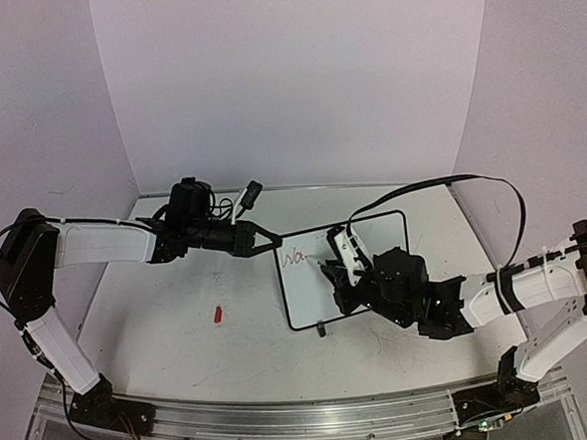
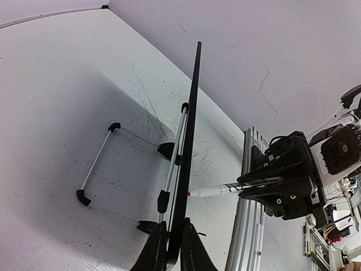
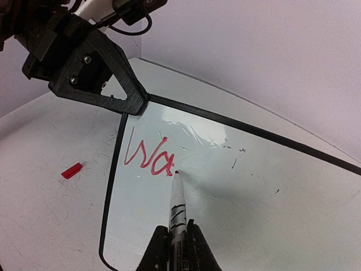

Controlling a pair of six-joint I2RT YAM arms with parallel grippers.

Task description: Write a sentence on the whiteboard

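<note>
Gripping whiteboard [image 1: 316, 300] corner, left tool [image 1: 273, 241] beside sentence [image 1: 294, 257]

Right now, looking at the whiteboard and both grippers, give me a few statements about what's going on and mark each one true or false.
1. The left gripper is clamped on the edge of the whiteboard. True.
2. The right gripper is empty. False: it is shut on a marker whose tip points at the board.
3. The red writing reads "Wa". True.
4. The red cap lies on the whiteboard. False: it lies on the table, off the board's left side in the top view.
</note>
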